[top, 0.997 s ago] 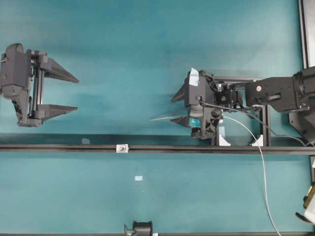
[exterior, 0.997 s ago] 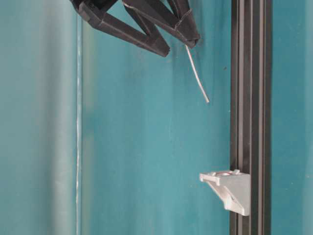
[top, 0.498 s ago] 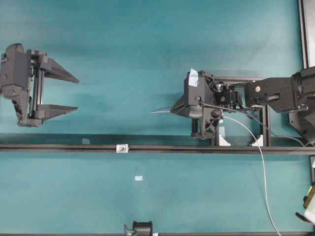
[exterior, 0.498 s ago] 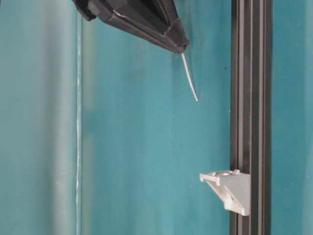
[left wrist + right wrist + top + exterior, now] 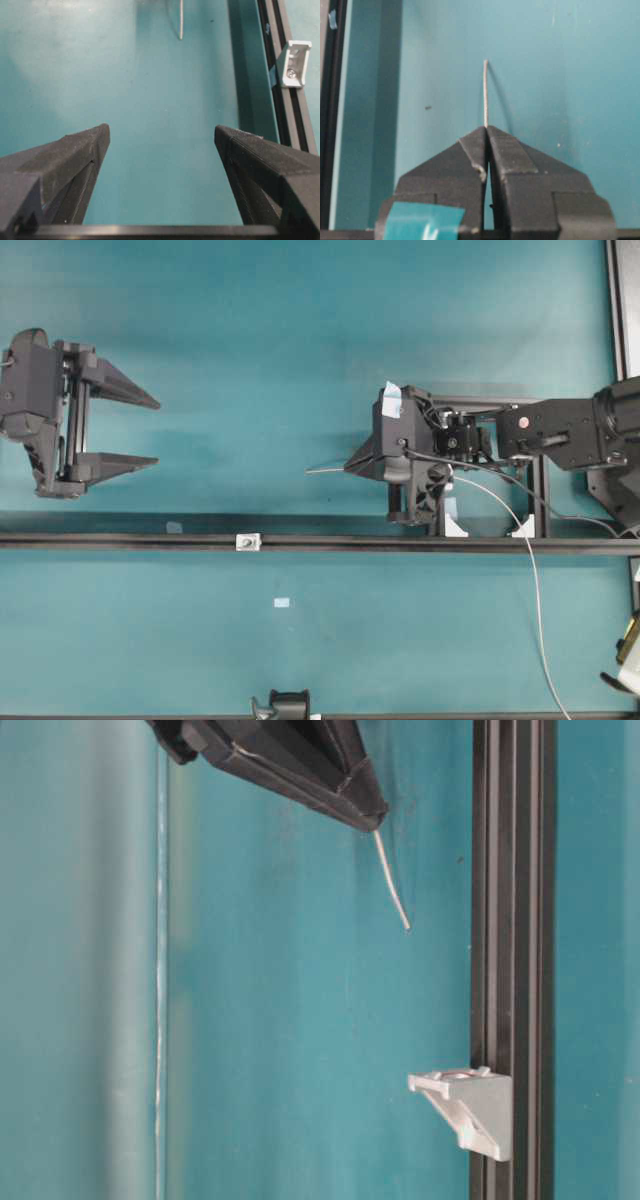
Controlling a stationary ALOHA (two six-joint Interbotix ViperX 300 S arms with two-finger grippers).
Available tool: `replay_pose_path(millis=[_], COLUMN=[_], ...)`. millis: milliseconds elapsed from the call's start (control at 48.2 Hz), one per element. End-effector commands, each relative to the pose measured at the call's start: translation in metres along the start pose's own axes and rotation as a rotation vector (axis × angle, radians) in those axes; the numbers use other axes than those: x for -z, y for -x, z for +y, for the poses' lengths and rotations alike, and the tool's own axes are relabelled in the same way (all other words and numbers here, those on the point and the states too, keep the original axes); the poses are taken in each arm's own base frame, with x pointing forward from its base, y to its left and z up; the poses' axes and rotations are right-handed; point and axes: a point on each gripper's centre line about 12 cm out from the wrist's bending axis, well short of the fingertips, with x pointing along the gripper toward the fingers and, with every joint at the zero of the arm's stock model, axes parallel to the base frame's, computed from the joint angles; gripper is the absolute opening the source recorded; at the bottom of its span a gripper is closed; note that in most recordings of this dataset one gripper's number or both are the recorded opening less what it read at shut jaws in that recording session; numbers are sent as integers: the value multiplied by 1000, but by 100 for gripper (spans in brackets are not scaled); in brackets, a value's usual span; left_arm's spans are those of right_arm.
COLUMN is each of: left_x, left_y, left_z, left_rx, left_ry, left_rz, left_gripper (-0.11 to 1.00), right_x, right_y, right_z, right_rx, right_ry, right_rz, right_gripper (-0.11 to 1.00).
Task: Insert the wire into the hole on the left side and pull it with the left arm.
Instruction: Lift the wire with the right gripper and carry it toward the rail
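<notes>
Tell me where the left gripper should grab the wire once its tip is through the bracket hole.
Grip the bare free tip of the wire, the short stretch sticking out past the right gripper, which is shut on it. That end points toward the open left gripper, so come along the rail from the far side of the bracket, fingers pinching across the strand.

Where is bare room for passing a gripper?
The teal table is bare between the left gripper and the right gripper, above the black rail. It is crowded around the right gripper, where the wire sticks out.
</notes>
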Motion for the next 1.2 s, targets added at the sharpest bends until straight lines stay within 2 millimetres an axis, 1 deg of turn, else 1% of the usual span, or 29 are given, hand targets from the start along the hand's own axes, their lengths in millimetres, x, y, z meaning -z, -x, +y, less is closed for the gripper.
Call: replay_pose_path(millis=[0,187,581,727,810,893,1017,1080,1184], left_x=[-6,-6,-11,-15,-19,-19,-13,-11,-12], left_y=[0,0,0,-1,-2,-4,-10,-14,-19], left_z=[1,1,0,0,0,-1,-7,-12,-18], left_rx=[-2,-2,-1,-1,-1,3,21,40,57], left_ry=[0,-1,6,8,2,6,8,4,3], left_rz=[-25,-25,-41,-49,-60,-61,-58,-55,-61], left_gripper=[70,70,70,70,70,70,70,70,70], right_x=[-22,-33,-44,-41,-39,-35,-33,-30,-25], right_y=[12,28,58,64,64,64,65,65,65], right_z=[4,7,10,9,8,8,7,5,5], right_rx=[-16,-23,-24,-27,-29,-31,-40,-42,-48], right_ry=[-2,-2,0,0,-2,-2,-20,-40,-63], right_rz=[-75,-106,-109,-121,-127,-139,-181,-192,-202], right_gripper=[2,2,2,2,2,2,2,2,2])
